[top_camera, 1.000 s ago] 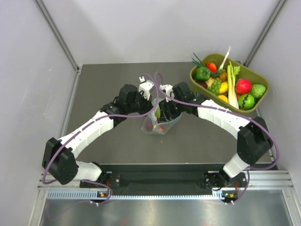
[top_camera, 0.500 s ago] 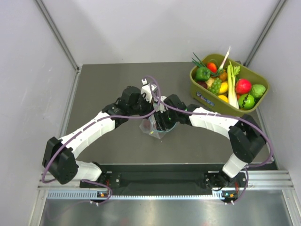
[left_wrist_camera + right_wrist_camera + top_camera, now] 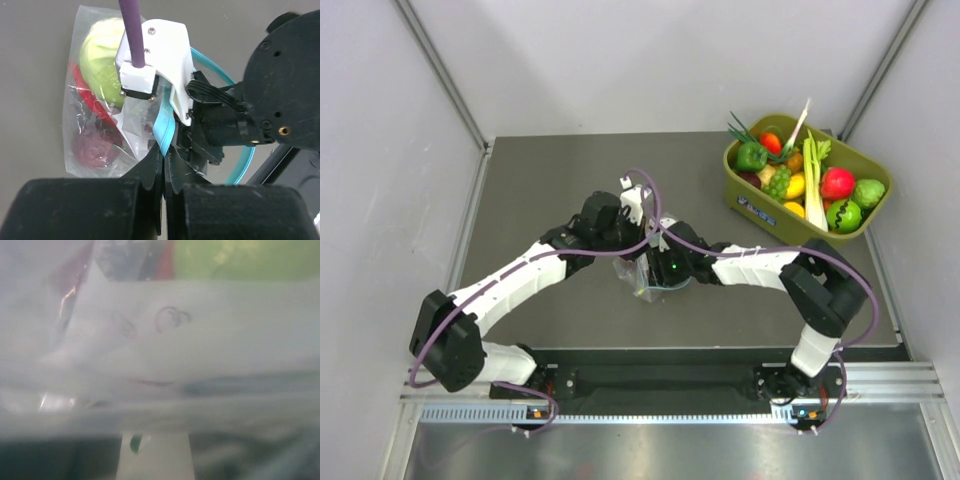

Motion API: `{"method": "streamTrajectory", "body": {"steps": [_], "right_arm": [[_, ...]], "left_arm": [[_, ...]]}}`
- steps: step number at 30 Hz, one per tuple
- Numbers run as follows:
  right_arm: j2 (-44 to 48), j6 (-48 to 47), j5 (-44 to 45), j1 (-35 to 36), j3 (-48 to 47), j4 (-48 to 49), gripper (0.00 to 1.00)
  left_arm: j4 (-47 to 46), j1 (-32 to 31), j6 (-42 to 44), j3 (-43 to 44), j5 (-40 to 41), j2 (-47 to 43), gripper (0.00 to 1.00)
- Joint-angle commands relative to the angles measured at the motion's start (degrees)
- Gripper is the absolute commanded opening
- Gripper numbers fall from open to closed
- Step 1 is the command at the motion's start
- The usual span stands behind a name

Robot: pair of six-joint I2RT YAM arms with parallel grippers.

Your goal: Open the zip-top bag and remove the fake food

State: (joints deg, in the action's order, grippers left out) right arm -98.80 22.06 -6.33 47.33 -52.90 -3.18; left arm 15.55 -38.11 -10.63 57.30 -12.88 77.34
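The zip-top bag (image 3: 642, 283) lies at the middle of the table between my two wrists. In the left wrist view the bag (image 3: 82, 35) holds the pale green cabbage (image 3: 100, 62), the red chili (image 3: 90, 100) and a dark red lump (image 3: 92, 150); I make out no bell pepper. My left gripper (image 3: 164, 150) is shut on the teal zip strip (image 3: 164, 127), and it also shows from above (image 3: 632, 250). My right gripper (image 3: 658, 267) sits at the bag's open mouth. Its own view is blurred plastic (image 3: 160, 340), and its fingers are hidden.
An olive-green tub (image 3: 750, 205) stands at the back right, full of toy fruit and vegetables, among them a red apple (image 3: 836, 183) and celery stalks (image 3: 812, 180). The right arm's black wrist (image 3: 280, 85) is close beside my left gripper.
My right arm has swung down and to the left, pushing its gripper into the bag's mouth. The bag has shifted slightly toward the near edge. My left gripper keeps its hold.
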Motion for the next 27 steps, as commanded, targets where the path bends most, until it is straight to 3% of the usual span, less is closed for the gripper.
{"method": "streamTrajectory", "body": {"steps": [1,7,16,19,27], "right_arm": [[-1.74,1.31,4.57,1.27,1.31,2.74,0.49],[2.55,0.62,7.37,1.36,2.63,5.20,0.47],[3.52,-1.93,6.50,1.36,0.17,3.36,0.13],[7.03,-3.77,6.59,1.36,-0.44,-1.12,0.08],[19.34,-7.21,6.68,1.10,-4.30,-9.82,0.09]], "left_arm": [[-5.79,-0.30,-0.53,0.36,-1.53,-3.51,0.00],[-5.71,-0.30,0.09,0.71,-2.23,-3.07,0.00],[-5.27,-0.30,1.14,0.62,-1.71,-3.25,0.00],[-3.87,-0.30,1.93,1.76,-0.39,-2.81,0.00],[-1.05,-0.30,3.43,6.24,0.76,1.05,0.00]]}}
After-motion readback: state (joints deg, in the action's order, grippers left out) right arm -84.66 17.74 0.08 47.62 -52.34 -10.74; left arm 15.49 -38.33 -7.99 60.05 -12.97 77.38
